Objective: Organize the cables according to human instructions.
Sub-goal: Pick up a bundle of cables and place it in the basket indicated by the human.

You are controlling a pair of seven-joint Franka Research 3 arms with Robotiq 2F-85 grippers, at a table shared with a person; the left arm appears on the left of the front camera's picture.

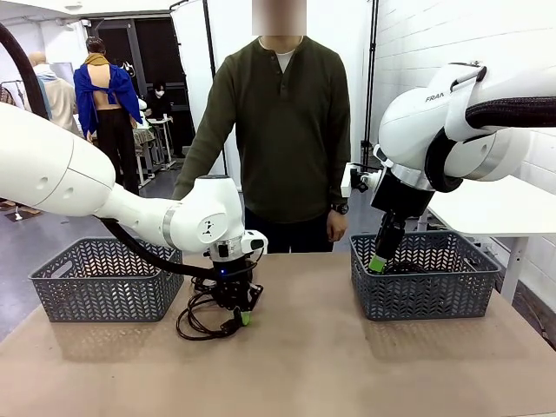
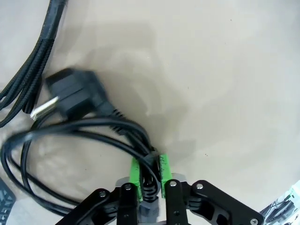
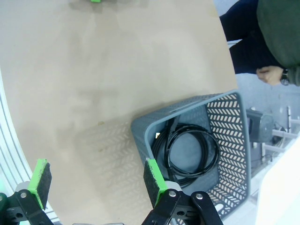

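Observation:
A black cable [image 1: 193, 327] lies as a loose coil on the table between the two baskets. My left gripper [image 1: 237, 313] is down on the coil's right side. In the left wrist view the left gripper [image 2: 149, 165] is shut, its green pads [image 2: 136, 174] pinching strands of this cable [image 2: 93, 125]. The cable's plug [image 2: 75, 96] lies flat on the table beyond the pads. My right gripper [image 1: 380, 261] hangs open over the near left corner of the right basket [image 1: 417, 295]. Between the right gripper's [image 3: 96, 179] spread pads is bare table. Another coiled cable [image 3: 192, 152] lies in that basket [image 3: 140, 126]. The human [image 1: 282, 130] stands behind the table, arms down.
A grey left basket [image 1: 104, 278] stands at the table's left. My left arm's thick hose [image 2: 49, 28] hangs near the coil. The human's hand [image 3: 269, 75] is beyond the right basket. A white table [image 1: 504, 208] stands at the far right.

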